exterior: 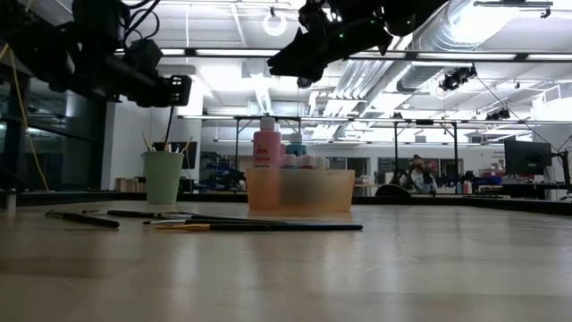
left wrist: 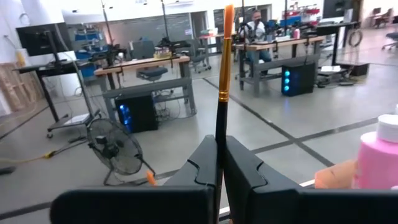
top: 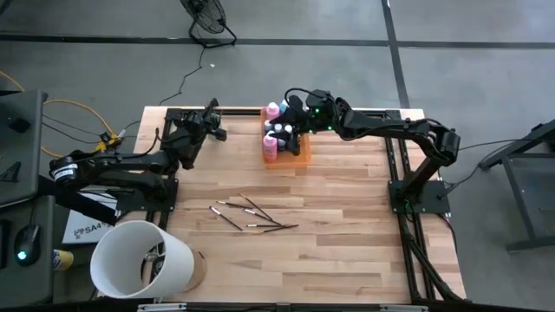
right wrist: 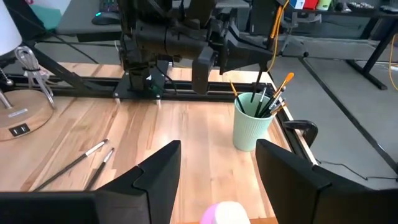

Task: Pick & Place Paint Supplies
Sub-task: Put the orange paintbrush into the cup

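My left gripper (left wrist: 221, 146) is at the table's far left, pointing level and shut on a thin brush (left wrist: 219, 118) that stands upright over the mint-green cup (right wrist: 252, 127), which holds several brushes. An orange tray (top: 299, 154) at the far middle holds pink bottles (top: 270, 147) and small white-capped bottles (top: 282, 132). Above the tray, my right gripper (right wrist: 217, 155) hangs open with nothing between its fingers; a pink bottle's white cap (right wrist: 224, 214) sits just below them. Several more brushes (top: 251, 217) lie flat mid-table. My left gripper pinches the brush's dark handle (left wrist: 219, 134) between its two fingers, below the gold band. The fingers come in level and lie across the brush. The brush stands upright with its orange end (left wrist: 227, 37) up and its lower end (exterior: 168, 134) at the cup's mouth; whether that end is inside the cup does not show.
A large white cylinder (top: 139, 260) stands at the near left corner of the table. Black frame rails (top: 234, 113) run along the far edge and down both sides. Bare wood lies between the loose brushes and the near edge.
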